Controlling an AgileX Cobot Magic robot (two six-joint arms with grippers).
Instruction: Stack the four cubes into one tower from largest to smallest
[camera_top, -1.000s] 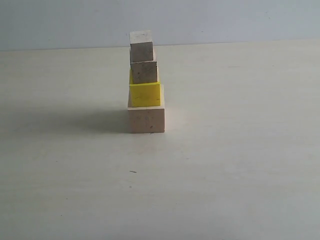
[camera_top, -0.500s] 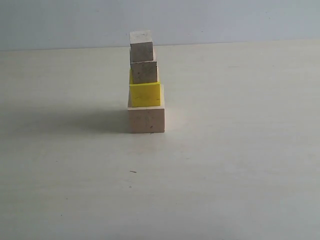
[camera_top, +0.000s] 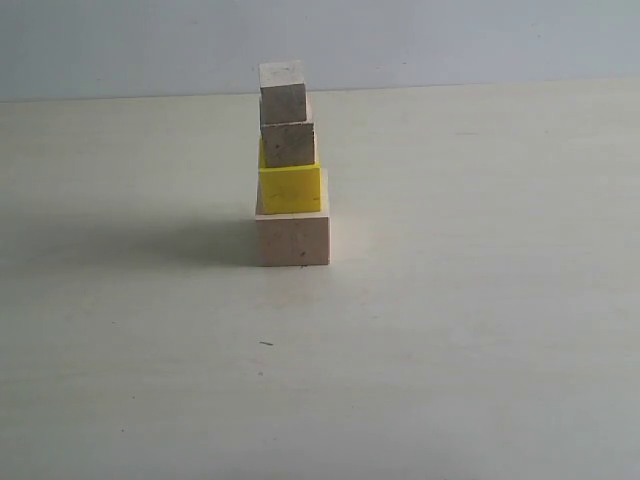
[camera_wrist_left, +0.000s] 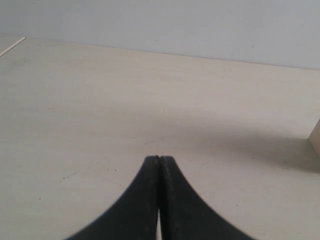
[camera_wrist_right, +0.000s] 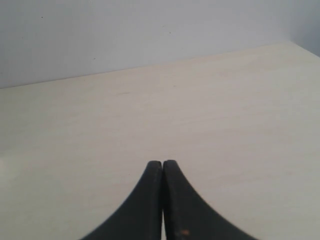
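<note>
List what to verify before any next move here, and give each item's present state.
1. Order: large pale wood cube at the base, then yellow cube, medium wood cube, small wood cube on top: ok.
2. Tower upright on the table, small cube set slightly left: ok.
3. Front-to-back overhang: cannot tell.
4. Left gripper shut, empty: ok.
5. Right gripper shut, empty: ok.
6. No arm near the tower in the exterior view: ok.

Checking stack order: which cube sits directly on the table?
The largest pale wood cube; the yellow cube, medium cube and smallest cube all rest above it.
</note>
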